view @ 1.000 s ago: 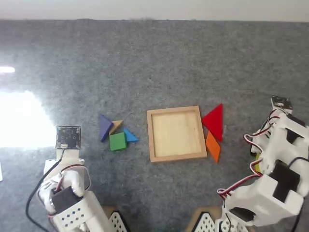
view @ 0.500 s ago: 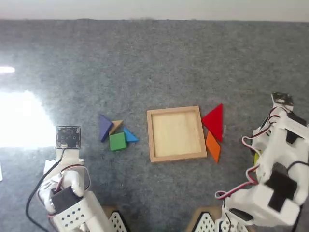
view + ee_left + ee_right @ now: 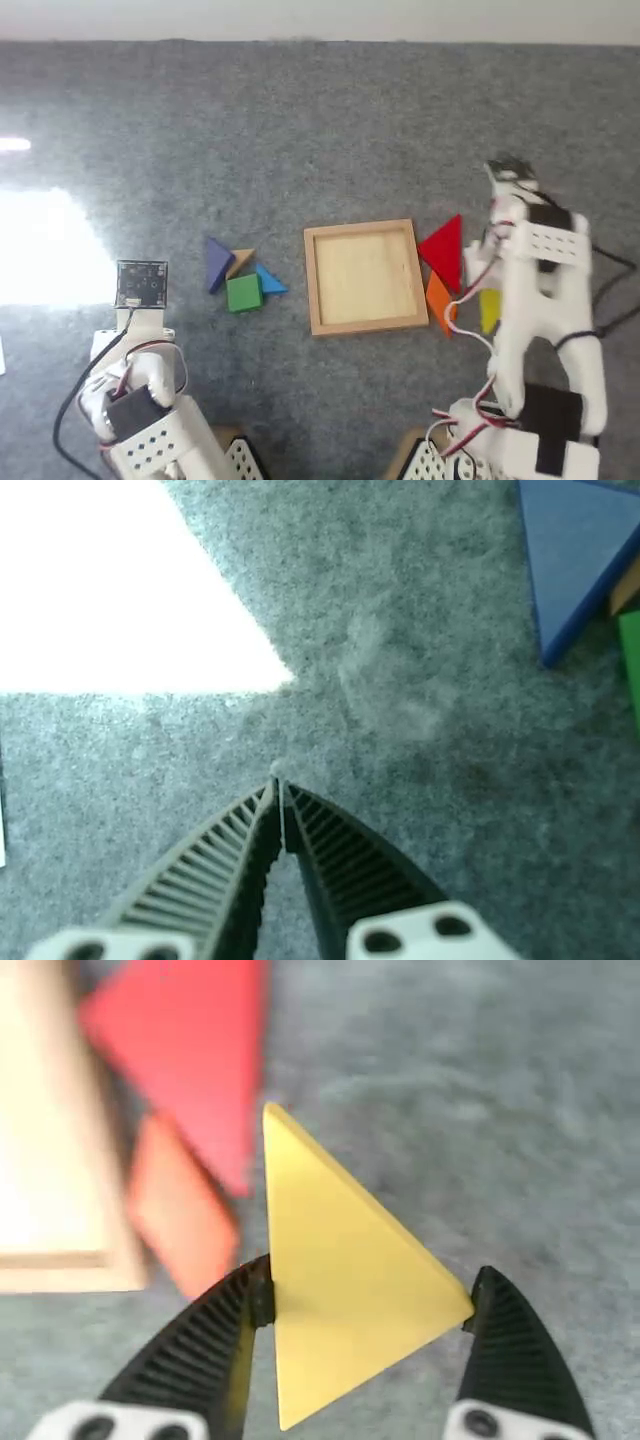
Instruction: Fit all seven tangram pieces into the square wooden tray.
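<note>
The square wooden tray (image 3: 311,280) lies in the middle of the grey mat with nothing in it. Right of it are a red triangle (image 3: 445,250) and an orange piece (image 3: 440,301). My right gripper (image 3: 370,1295) is shut on a yellow triangle (image 3: 340,1280), which appears just right of the orange piece as a yellow triangle (image 3: 489,310) under the arm. Left of the tray are a dark blue triangle (image 3: 217,263), a tan piece (image 3: 240,262), a green square (image 3: 244,292) and a light blue triangle (image 3: 269,281). My left gripper (image 3: 280,780) is shut on nothing, over bare mat short of the dark blue triangle (image 3: 580,550).
A bright glare patch (image 3: 45,250) covers the mat at the far left. The left arm's base (image 3: 140,420) sits at the near left edge and the right arm's base (image 3: 540,440) at the near right. Open mat stretches behind the tray.
The right arm has swung from the table's right edge in toward the tray, bringing the yellow triangle beside the orange piece. The left arm has not moved.
</note>
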`<state>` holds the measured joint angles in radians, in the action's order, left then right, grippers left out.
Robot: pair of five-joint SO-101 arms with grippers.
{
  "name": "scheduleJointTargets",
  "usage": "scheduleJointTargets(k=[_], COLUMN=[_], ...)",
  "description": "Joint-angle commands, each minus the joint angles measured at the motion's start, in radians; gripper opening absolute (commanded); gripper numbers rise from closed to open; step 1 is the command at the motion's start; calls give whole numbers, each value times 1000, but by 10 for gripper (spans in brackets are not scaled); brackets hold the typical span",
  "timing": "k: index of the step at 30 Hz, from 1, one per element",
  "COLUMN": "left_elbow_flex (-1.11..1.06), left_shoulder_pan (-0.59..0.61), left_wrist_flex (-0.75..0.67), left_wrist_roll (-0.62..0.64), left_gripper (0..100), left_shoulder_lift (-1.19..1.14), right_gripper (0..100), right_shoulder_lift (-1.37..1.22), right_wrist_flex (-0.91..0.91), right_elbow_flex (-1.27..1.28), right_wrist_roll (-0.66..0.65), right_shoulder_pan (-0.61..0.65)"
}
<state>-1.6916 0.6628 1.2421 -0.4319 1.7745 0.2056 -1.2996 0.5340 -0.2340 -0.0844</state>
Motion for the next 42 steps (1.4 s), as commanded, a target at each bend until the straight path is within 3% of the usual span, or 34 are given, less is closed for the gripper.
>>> scheduleJointTargets(k=[1, 11, 17, 29, 36, 42], left_elbow_flex=[7, 7, 7, 7, 7, 7], left_shoulder_pan=[-8, -8, -8, -8, -8, -8], left_wrist_flex=[8, 8, 8, 8, 8, 8], left_wrist_roll=[9, 9, 9, 9, 9, 9], left_gripper=[14, 14, 14, 14, 14, 14], left_shoulder_lift=[-2, -2, -2, -2, -2, -2], right_gripper=[222, 223, 223, 224, 225, 354], right_shoulder_lift=[33, -114, -263, -460, -532, -539], right_wrist_flex=[-81, -93, -51, -2, -1, -2], right_elbow_flex=[-153, -330, -371, -508, -540, -540], right_wrist_roll=[86, 445, 508, 671, 672, 672], right_shoulder_pan=[122, 484, 651, 766, 763, 760])
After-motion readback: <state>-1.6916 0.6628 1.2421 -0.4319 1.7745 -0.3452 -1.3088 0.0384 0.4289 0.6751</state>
